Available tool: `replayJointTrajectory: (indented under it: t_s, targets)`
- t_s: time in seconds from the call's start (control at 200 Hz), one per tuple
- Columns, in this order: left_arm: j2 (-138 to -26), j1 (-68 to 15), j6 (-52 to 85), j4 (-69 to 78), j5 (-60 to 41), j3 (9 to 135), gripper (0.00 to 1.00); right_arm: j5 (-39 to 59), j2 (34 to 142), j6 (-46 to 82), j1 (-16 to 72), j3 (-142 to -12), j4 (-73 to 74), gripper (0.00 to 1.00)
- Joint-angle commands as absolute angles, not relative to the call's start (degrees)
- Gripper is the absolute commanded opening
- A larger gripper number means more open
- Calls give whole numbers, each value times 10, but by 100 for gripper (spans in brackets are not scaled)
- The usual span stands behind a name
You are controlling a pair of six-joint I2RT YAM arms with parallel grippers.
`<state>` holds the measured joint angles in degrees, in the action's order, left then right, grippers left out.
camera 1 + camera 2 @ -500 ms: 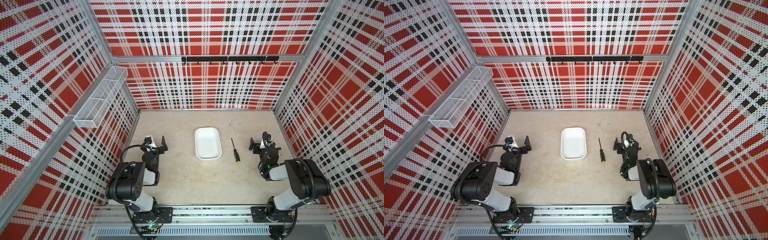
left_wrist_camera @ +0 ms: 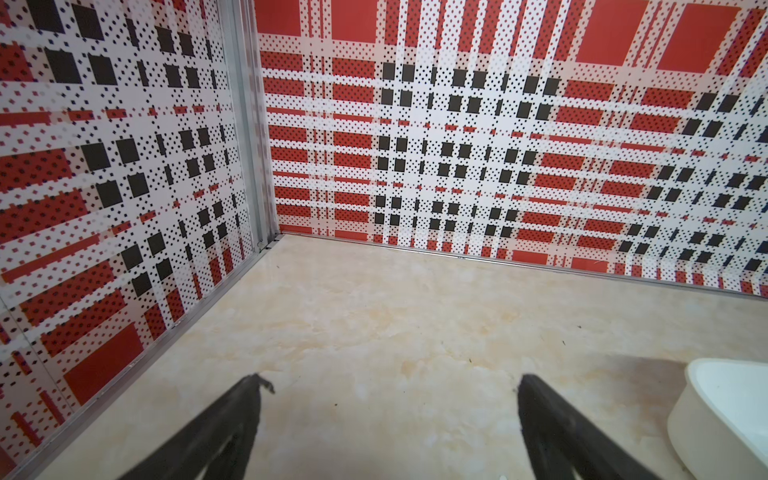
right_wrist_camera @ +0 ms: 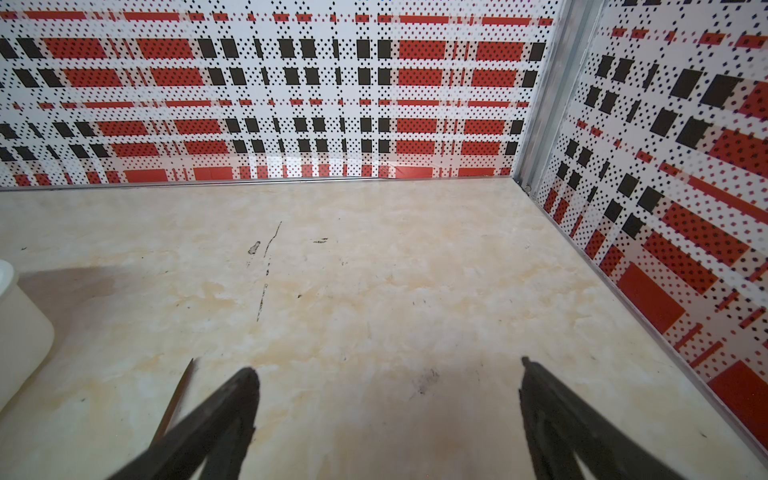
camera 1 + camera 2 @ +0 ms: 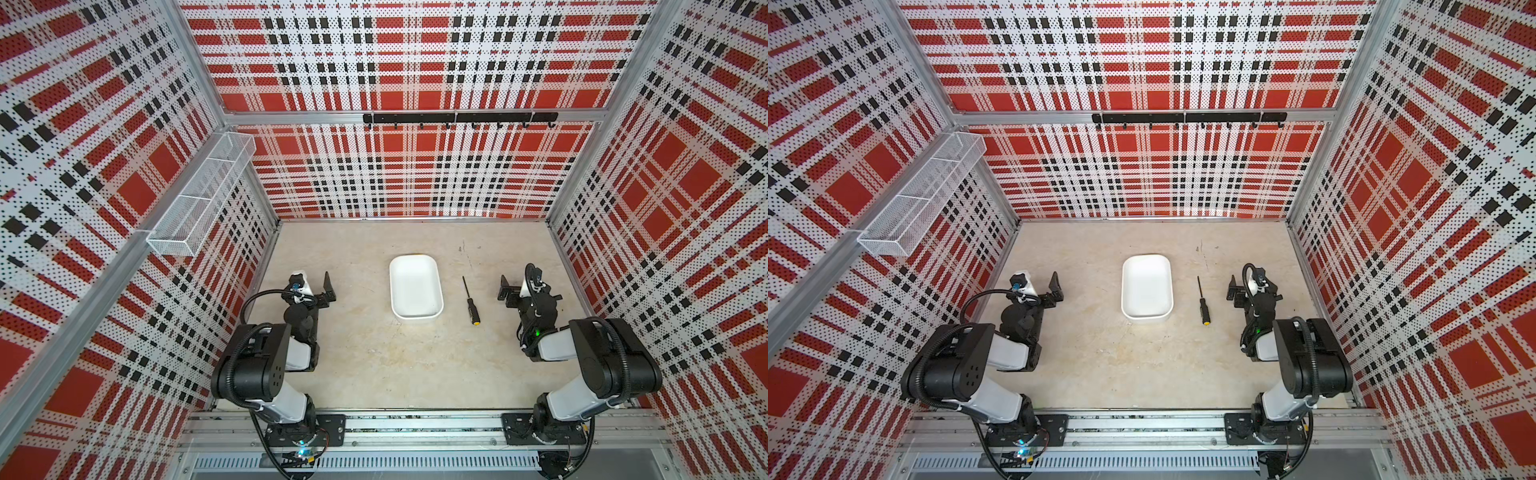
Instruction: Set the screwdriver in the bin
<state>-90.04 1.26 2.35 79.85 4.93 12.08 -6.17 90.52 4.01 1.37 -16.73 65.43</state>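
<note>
Between the right gripper (image 3: 386, 370) and the bin (image 4: 415, 286), the screwdriver (image 4: 471, 300) lies flat on the table (image 4: 374, 365). It touches neither. It runs roughly along the bin's long side, with its yellow-orange cap towards the arm bases and its thin shaft pointing at the back wall. In the right wrist view only a sliver of the shaft (image 3: 176, 401) shows, just outside one of that gripper's fingers (image 3: 224, 415), so the tool sits beside the screwdriver and not over it.

The right gripper is spread wide and holds nothing, and bare table shows between its jaws. The left gripper (image 2: 390, 378) is likewise parted and empty. It sits on the far side of the bin, well apart from the screwdriver, with a bin corner (image 2: 727, 415) at the edge of its view.

We judge that the task is at its first step, the reach, since nothing is grasped and the bin is empty. The next move probably falls to the right gripper. It would shift sideways towards the bin, settle its jaws across the black ribbed handle instead of the slim shaft, and come low enough to close. It would then lift the screwdriver clear of the bin wall before letting go.
</note>
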Motion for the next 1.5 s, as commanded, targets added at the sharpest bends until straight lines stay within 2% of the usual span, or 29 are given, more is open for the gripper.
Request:
replayJointTrajectory:
  t_s: [0.0,0.17,0.456,0.601,0.762,0.827,1.052,1.343,1.498]
  targets:
    - [-882,18,9,806,25,110,98,-78,887,46,13,-156,672,100]
    - [-814,17,6,709,17,132,98,-85,811,45,17,-165,586,100]
    - [-755,-6,33,513,-50,206,98,0,673,125,23,-318,154,100]
    - [-739,-50,18,428,-43,242,98,75,691,153,42,-416,-46,100]
    - [-756,-63,104,360,-110,299,98,121,758,140,105,-497,-206,100]
    - [-778,-62,148,332,-152,326,98,104,791,149,128,-522,-259,100]
    - [-855,-63,233,267,-267,382,98,98,840,175,147,-525,-299,97]
    - [-853,-63,256,267,-262,353,98,116,867,190,163,-483,-258,92]
    - [-854,-63,232,213,-266,364,98,103,898,196,177,-495,-261,89]
